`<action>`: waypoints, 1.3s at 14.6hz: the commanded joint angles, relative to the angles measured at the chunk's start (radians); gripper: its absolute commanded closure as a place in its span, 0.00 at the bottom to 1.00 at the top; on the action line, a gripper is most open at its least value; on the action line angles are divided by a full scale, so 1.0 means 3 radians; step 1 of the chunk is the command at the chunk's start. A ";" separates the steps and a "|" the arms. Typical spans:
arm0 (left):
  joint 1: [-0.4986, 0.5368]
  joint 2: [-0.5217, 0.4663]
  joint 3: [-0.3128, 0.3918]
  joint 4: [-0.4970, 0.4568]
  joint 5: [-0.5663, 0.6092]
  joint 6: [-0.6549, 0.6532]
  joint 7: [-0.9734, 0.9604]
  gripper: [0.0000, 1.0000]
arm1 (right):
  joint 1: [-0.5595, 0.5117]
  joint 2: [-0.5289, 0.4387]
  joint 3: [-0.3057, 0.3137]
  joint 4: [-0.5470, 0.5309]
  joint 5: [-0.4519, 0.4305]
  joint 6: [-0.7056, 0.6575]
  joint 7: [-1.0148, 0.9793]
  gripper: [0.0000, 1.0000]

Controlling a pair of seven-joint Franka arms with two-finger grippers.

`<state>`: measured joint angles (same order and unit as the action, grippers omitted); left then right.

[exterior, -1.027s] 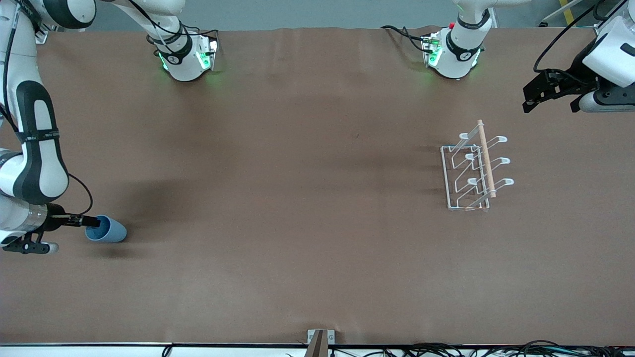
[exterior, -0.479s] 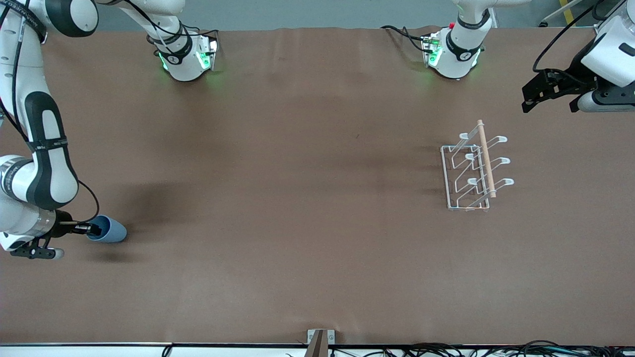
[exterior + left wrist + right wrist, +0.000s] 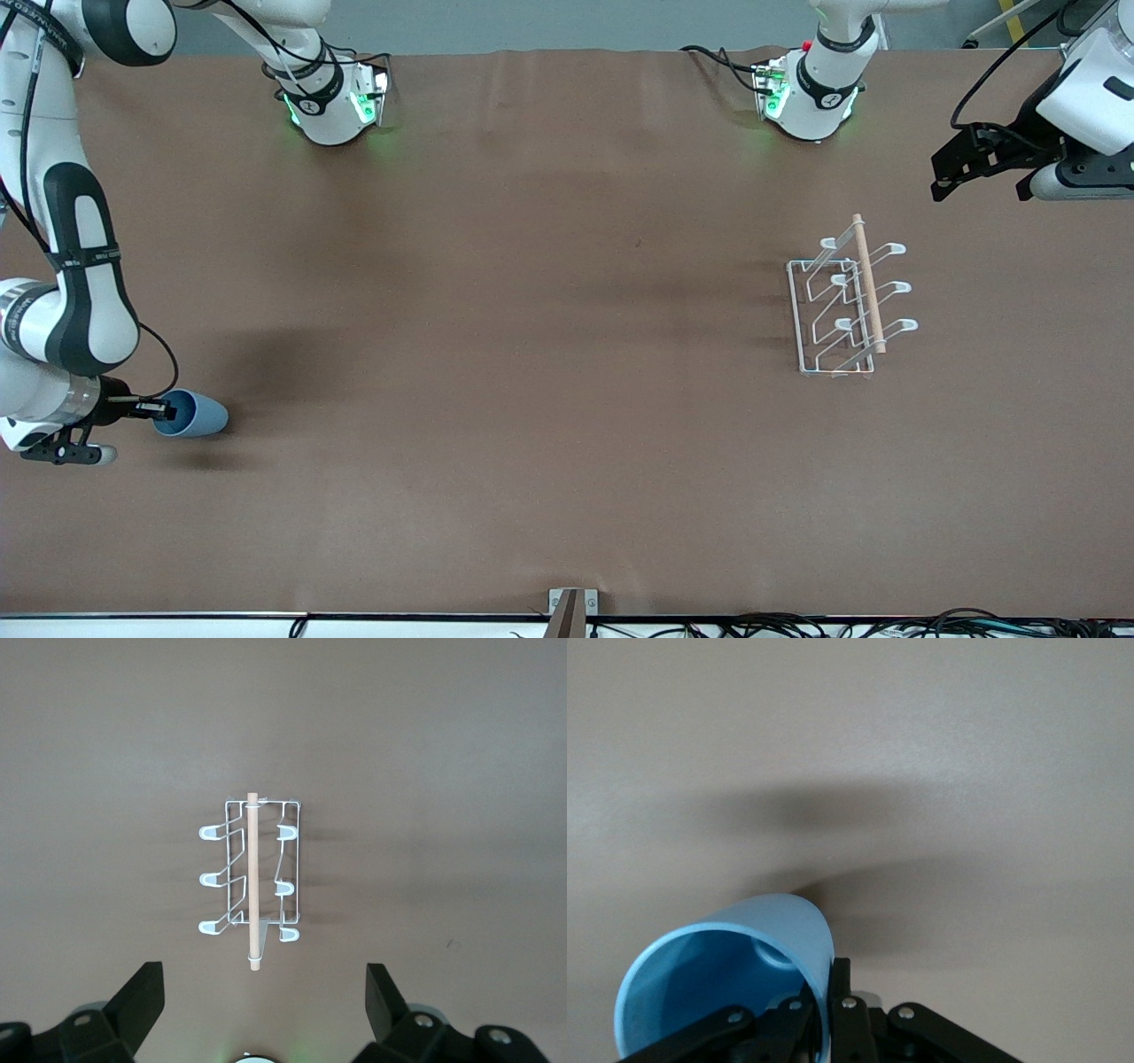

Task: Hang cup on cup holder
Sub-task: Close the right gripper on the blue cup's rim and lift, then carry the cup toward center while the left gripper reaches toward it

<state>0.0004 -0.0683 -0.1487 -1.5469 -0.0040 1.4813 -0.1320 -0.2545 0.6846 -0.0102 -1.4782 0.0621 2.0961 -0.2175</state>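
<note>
The light blue cup (image 3: 193,415) stands upright near the right arm's end of the table, its mouth toward my right gripper (image 3: 168,409). That gripper is shut on the cup's rim, one finger inside the mouth and one outside; the right wrist view shows the cup (image 3: 726,974) pinched between the fingers (image 3: 840,992). The white wire cup holder (image 3: 846,301) with a wooden rod along its top stands toward the left arm's end. My left gripper (image 3: 941,182) hangs open and empty in the air past the holder's end; its wrist view looks down on the holder (image 3: 252,890).
The brown table cover (image 3: 532,354) spreads wide between the cup and the holder. The two arm bases (image 3: 332,97) stand along the table edge farthest from the front camera. Cables and a small bracket (image 3: 567,607) lie at the nearest edge.
My right arm shifted and its fingers closed on the cup's rim. The cup barely moved. The left arm stayed nearly still.
</note>
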 commanded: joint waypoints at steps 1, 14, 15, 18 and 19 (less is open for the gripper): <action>-0.0012 0.0033 -0.0006 0.0079 -0.0048 -0.0060 0.0031 0.00 | 0.0035 -0.0476 0.0125 -0.0089 0.0049 -0.0456 -0.0037 0.99; -0.0114 0.0319 -0.0526 0.0355 -0.0411 -0.0034 0.0092 0.00 | 0.0357 -0.1453 0.0331 -0.1238 0.2961 -0.1112 -0.0159 1.00; -0.0124 0.0320 -0.0588 0.0355 -0.0426 -0.0024 0.0103 0.00 | 0.0454 -0.1504 0.0331 -0.1310 0.3115 -0.1112 -0.0170 1.00; -0.0211 0.0320 -0.0935 0.0360 -0.0432 0.0119 0.0108 0.00 | 0.0664 -0.1520 0.0336 -0.1362 0.3437 -0.1142 -0.0266 1.00; -0.0226 0.0325 -0.1063 0.0385 -0.0432 0.0175 0.0103 0.00 | 0.0760 -0.1520 0.0331 -0.1403 0.3636 -0.1137 -0.0323 1.00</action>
<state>-0.0592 0.0226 -0.4104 -1.4611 -0.1264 1.5153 -0.1099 -0.0617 0.2738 0.0936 -1.8361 1.0614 1.7467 -0.2710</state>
